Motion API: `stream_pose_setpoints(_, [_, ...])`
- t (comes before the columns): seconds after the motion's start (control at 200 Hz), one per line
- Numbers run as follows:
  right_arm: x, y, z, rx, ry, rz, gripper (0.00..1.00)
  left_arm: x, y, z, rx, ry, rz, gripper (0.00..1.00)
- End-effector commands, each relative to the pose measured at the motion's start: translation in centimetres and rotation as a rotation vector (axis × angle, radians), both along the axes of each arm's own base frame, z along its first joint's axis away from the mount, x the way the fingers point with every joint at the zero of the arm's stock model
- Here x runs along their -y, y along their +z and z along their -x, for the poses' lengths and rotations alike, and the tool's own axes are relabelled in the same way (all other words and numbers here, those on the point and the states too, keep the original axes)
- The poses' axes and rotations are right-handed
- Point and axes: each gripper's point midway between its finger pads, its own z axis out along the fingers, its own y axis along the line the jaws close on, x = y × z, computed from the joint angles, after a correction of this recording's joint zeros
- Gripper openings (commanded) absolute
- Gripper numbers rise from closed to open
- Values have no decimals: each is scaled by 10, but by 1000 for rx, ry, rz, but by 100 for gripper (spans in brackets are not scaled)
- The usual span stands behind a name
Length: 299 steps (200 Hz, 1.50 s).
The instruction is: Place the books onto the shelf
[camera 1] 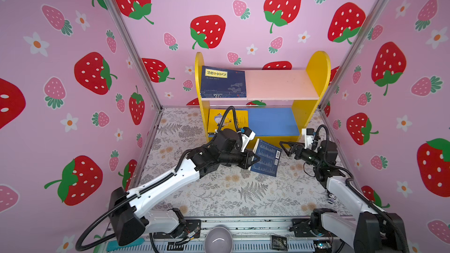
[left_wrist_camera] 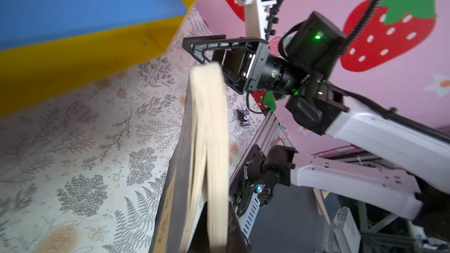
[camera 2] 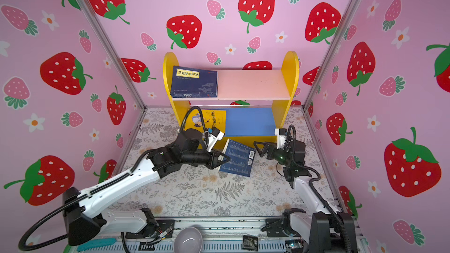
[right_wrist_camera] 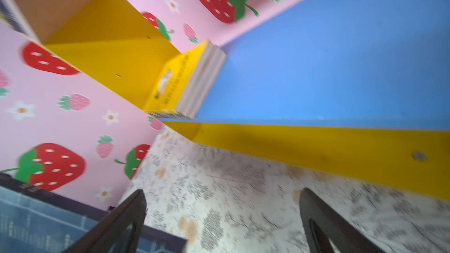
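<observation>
The shelf [camera 1: 316, 69] stands at the back with yellow sides, a pink upper board [camera 1: 280, 83] and a blue lower board [camera 1: 270, 121]. One navy book [camera 1: 222, 81] lies on the pink board's left end. A yellow book [camera 1: 227, 120] lies on the blue board's left end, also in the right wrist view [right_wrist_camera: 175, 81]. My left gripper [camera 1: 253, 160] is shut on another navy book [camera 1: 266, 158], held tilted above the mat in front of the shelf; its cream page edge [left_wrist_camera: 209, 142] fills the left wrist view. My right gripper [camera 1: 285, 149] stands open just right of that book, empty [right_wrist_camera: 221, 205].
Strawberry-print walls close in the left, back and right. A small purple figurine [left_wrist_camera: 246, 118] stands on the floral mat near the right arm's base. A grey bowl [camera 1: 218, 239], a black packet [camera 1: 278, 242] and a teal object [camera 1: 124, 243] lie on the front rail.
</observation>
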Motion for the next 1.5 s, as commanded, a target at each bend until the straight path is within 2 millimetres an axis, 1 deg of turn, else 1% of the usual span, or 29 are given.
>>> stream_pose_setpoints(0.0, [-18, 90, 43, 325, 230, -100, 100, -29, 46, 25, 179, -81, -29, 0])
stream_pose_setpoints(0.09, [-20, 135, 66, 495, 287, -107, 100, -43, 79, 34, 272, -86, 1, 0])
stream_pose_setpoints(0.16, [-24, 168, 83, 618, 318, -104, 100, -52, 98, 38, 330, -85, 6, 0])
stream_pose_setpoints(0.235, [-35, 189, 100, 717, 380, -101, 100, -61, 119, 41, 390, -78, 13, 0])
stream_pose_setpoints(0.27, [-45, 197, 108, 754, 427, -97, 100, -63, 128, 45, 414, -92, 22, 0])
stream_pose_setpoints(0.33, [-59, 205, 114, 792, 496, -89, 100, -67, 144, 54, 461, -128, 48, 0])
stream_pose_setpoints(0.44, [-74, 218, 118, 841, 567, -99, 100, -72, 165, 67, 521, -176, 78, 0])
stream_pose_setpoints(0.595, [-89, 222, 121, 868, 634, -105, 100, -78, 179, 80, 580, -221, 104, 0])
stream_pose_setpoints(0.655, [-94, 223, 124, 870, 663, -111, 98, -80, 182, 81, 597, -226, 100, 0])
stream_pose_setpoints(0.71, [-98, 223, 129, 879, 692, -116, 94, -80, 182, 81, 610, -228, 93, 0])
stream_pose_setpoints(0.745, [-101, 223, 135, 888, 716, -118, 90, -81, 182, 80, 617, -224, 86, 0])
stream_pose_setpoints(0.88, [-109, 224, 150, 903, 774, -132, 67, -79, 182, 78, 638, -230, 74, 0])
stream_pose_setpoints(0.95, [-112, 223, 153, 899, 788, -130, 61, -79, 183, 76, 649, -231, 68, 0])
stream_pose_setpoints(0.995, [-113, 223, 155, 896, 792, -127, 53, -79, 184, 75, 662, -226, 63, 0])
stream_pose_setpoints(1.015, [-114, 222, 155, 894, 792, -127, 52, -80, 184, 74, 669, -223, 60, 0])
stream_pose_setpoints(1.025, [-114, 222, 155, 893, 793, -127, 48, -80, 185, 74, 673, -220, 60, 0])
stream_pose_setpoints(1.1, [-115, 223, 156, 888, 789, -129, 38, -82, 187, 66, 705, -184, 42, 0])
stream_pose_setpoints(1.14, [-115, 223, 155, 886, 783, -128, 28, -84, 189, 61, 720, -153, 32, 0])
stream_pose_setpoints(1.175, [-116, 222, 153, 877, 775, -127, 13, -86, 191, 57, 731, -127, 26, 0])
stream_pose_setpoints(1.19, [-116, 222, 151, 870, 768, -127, 5, -87, 192, 56, 735, -119, 26, 0])
stream_pose_setpoints(1.205, [-117, 222, 150, 864, 761, -127, 0, -87, 193, 55, 739, -113, 26, 0])
stream_pose_setpoints(1.31, [-119, 221, 141, 837, 734, -123, 0, -92, 202, 45, 773, -38, 35, 0])
stream_pose_setpoints(1.33, [-120, 221, 140, 836, 730, -122, 0, -94, 204, 42, 779, -11, 36, 4])
stream_pose_setpoints(1.345, [-120, 222, 139, 835, 724, -120, 0, -96, 205, 39, 783, 13, 34, 4])
stream_pose_setpoints(1.385, [-120, 223, 136, 837, 709, -111, 0, -102, 208, 31, 791, 74, 29, 24])
stream_pose_setpoints(1.43, [-120, 227, 130, 858, 663, -88, 0, -113, 211, 20, 795, 177, 18, 57])
stream_pose_setpoints(1.44, [-121, 227, 128, 856, 648, -78, 0, -116, 212, 18, 795, 201, 20, 63])
stream_pose_setpoints(1.47, [-120, 229, 119, 866, 591, -42, 0, -126, 214, 9, 789, 283, 14, 75])
stream_pose_setpoints(1.49, [-120, 230, 113, 875, 547, -14, 0, -133, 215, 4, 783, 339, 11, 79])
